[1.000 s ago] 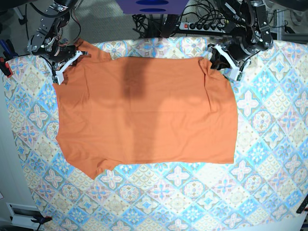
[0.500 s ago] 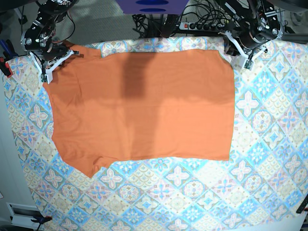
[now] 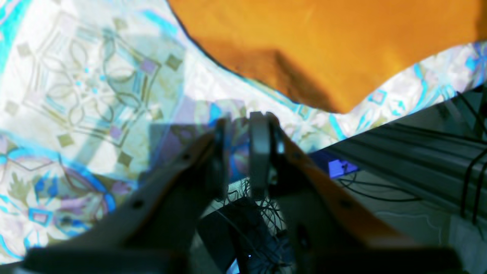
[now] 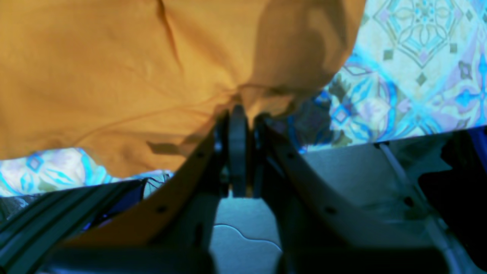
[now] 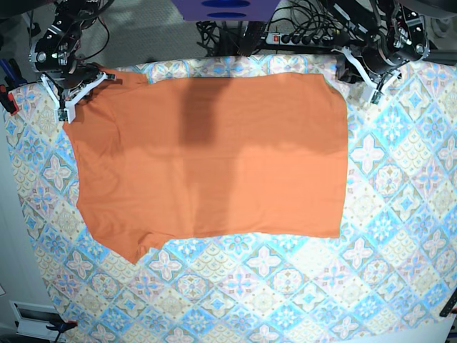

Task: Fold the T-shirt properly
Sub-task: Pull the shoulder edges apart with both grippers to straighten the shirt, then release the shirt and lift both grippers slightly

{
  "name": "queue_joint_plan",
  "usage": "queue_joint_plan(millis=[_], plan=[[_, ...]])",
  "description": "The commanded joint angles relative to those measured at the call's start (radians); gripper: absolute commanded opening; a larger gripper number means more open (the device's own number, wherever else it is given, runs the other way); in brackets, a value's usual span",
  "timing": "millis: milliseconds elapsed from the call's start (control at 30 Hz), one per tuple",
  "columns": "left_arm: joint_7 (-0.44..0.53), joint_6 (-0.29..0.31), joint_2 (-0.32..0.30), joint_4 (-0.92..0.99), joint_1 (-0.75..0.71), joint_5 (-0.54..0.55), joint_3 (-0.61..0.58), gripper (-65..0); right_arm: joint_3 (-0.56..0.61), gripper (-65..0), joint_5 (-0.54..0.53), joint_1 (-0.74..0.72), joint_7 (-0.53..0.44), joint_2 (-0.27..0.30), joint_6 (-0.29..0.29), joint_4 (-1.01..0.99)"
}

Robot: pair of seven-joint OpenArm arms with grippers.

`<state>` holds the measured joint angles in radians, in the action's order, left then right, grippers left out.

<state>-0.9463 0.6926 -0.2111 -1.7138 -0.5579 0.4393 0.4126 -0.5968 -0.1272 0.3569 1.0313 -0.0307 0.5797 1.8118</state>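
T-shirt (image 5: pixel 214 153) flat; right tool (image 4: pixel 237 110) pinching corner, left tool (image 3: pixel 237 125) clear.

Bare patterned cloth (image 5: pixel 285 286) below T-shirt (image 5: pixel 214 157); cables (image 5: pixel 300 32) behind far edge.

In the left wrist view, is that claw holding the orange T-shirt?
No, the left gripper stands slightly open over the patterned cloth, with nothing between its jaws, and the orange T-shirt lies clear of it.
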Motion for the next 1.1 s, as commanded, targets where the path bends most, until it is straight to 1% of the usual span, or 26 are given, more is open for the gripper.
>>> queue_joint_plan(millis=[0, 100, 133, 200, 333, 400, 467, 600, 833, 933, 1067], plan=[[0.01, 0.006, -0.011, -0.039, -0.009, 0.013, 0.006, -51.8, -0.004, -64.7, -0.004, -0.003, -0.016, 0.012, 0.001, 0.013], [0.01, 0.006, -0.011, -0.105, -0.046, 0.019, 0.006, -44.4, -0.004, -64.6, -0.004, -0.003, -0.016, 0.012, 0.001, 0.013], [0.01, 0.006, -0.011, -0.127, -0.055, 0.019, 0.006, -42.7, -0.004, -64.6, -0.004, -0.003, -0.016, 0.012, 0.001, 0.013], [0.01, 0.006, -0.011, -0.147, -0.069, 0.019, 0.006, -41.3, -0.002, -63.2, -0.004, -0.003, -0.016, 0.012, 0.001, 0.013], [0.01, 0.006, -0.011, -0.124, -0.069, 0.014, 0.006, -41.5, -0.002, -57.9, -0.004, -0.002, -0.016, 0.012, 0.001, 0.013], [0.013, 0.006, -0.011, -0.071, -0.061, 0.017, 0.006, -41.5, -0.002, -55.8, -0.004, 0.001, -0.016, 0.012, 0.001, 0.013], [0.014, 0.006, -0.011, -0.002, -0.024, 0.017, 0.006, -41.4, -0.002, -54.6, -0.004, 0.003, -0.016, 0.012, 0.001, 0.013], [0.01, 0.006, -0.009, 0.116, 0.045, 0.017, 0.001, -41.3, -0.002, -54.3, -0.004, 0.004, -0.016, 0.012, 0.001, 0.013], [0.01, 0.006, 0.014, 0.13, 0.066, 0.017, -0.007, -40.9, -0.002, -54.3, -0.004, 0.006, -0.016, 0.012, 0.001, 0.013], [0.01, 0.006, 0.009, 0.133, 0.081, 0.01, -0.106, -40.8, -0.002, -54.3, -0.004, 0.006, -0.016, 0.012, 0.001, 0.013], [0.01, 0.006, 0.012, 0.133, 0.086, 0.01, -0.183, -41.1, -0.002, -54.3, -0.004, 0.006, -0.016, 0.012, 0.001, 0.013]])
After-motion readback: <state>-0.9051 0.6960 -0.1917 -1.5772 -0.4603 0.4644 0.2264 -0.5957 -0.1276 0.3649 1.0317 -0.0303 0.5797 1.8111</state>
